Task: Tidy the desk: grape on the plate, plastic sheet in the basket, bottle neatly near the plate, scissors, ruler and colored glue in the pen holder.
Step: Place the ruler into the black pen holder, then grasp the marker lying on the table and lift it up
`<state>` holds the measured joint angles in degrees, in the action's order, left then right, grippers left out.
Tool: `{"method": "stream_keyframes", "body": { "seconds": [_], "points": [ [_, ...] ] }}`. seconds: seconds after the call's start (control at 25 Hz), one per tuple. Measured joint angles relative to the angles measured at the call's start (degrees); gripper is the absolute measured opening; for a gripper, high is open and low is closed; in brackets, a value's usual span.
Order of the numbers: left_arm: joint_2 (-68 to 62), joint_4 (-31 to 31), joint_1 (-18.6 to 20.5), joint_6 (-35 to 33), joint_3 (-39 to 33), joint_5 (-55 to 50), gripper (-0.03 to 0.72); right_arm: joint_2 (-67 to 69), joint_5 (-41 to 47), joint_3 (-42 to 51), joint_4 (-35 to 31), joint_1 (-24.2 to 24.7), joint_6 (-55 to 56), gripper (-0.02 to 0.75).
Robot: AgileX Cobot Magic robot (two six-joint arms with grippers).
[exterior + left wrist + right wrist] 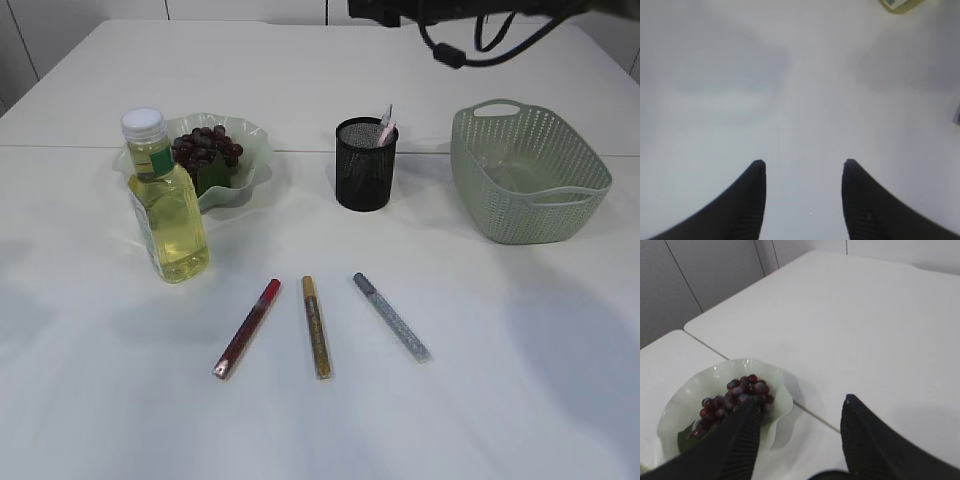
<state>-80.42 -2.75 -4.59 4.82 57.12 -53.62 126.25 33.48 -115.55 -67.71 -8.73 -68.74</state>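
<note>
Only dark arm parts and cables show at the exterior view's top edge, right of centre; they include part of the right gripper. What stands in the black mesh pen holder [366,164], just above centre, is hard to identify: a grey and pink tip leaning right over its rim. The bottle [165,200] partly hides the plate [250,150] at upper left, where the grape bunch [207,147] lies. Three glue pens lie below centre, tips toward the top edge: the red one [247,328] slants right, the gold one [316,326] runs nearly vertical, the silver one [391,316] slants left. The green basket [527,176] sits at right. The left gripper [802,167] stands apart over bare table; the right gripper [800,405] is spread, holding nothing.
</note>
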Motion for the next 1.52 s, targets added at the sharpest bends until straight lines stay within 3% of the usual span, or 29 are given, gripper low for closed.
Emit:
{"method": "stream_keyframes", "body": {
  "seconds": [0.2, 0.36, 0.6, 0.84, 1.12, 1.32, 1.52],
  "points": [
    [0.0, 0.27, 0.0, 0.0, 0.0, -0.6, 0.362, -9.52, 11.75, 0.0, 34.76, -1.69, 36.65, 0.418],
    [0.0, 0.27, 0.0, 0.0, 0.0, -0.86, 0.362, -13.06, 23.96, 0.0, 51.08, -4.26, 54.86, 0.418],
    [0.0, 0.27, 0.0, 0.0, 0.0, -0.86, 0.362, -13.22, 36.37, 0.0, 58.47, -8.35, 64.03, 0.418],
    [0.0, 0.08, 0.0, 0.0, 0.0, -0.5, 0.362, -13.22, 37.34, 4.0, 68.36, -15.9, 69.3, 0.418],
    [0.0, 0.08, 0.0, 0.0, 0.0, -0.4, 0.361, -11.72, 37.38, 13.71, 69.25, -19.73, 71.64, 0.408],
    [0.0, 0.08, 0.0, 0.0, 0.0, -0.4, 0.361, -6.37, 37.28, 14.8, 69.14, -20.32, 71.93, 0.343],
    [0.0, 0.08, 0.0, 0.0, 0.0, -0.4, 0.361, -2.03, 36.92, 14.8, 69.49, -20.55, 72.07, 0.328]
  ]
}}
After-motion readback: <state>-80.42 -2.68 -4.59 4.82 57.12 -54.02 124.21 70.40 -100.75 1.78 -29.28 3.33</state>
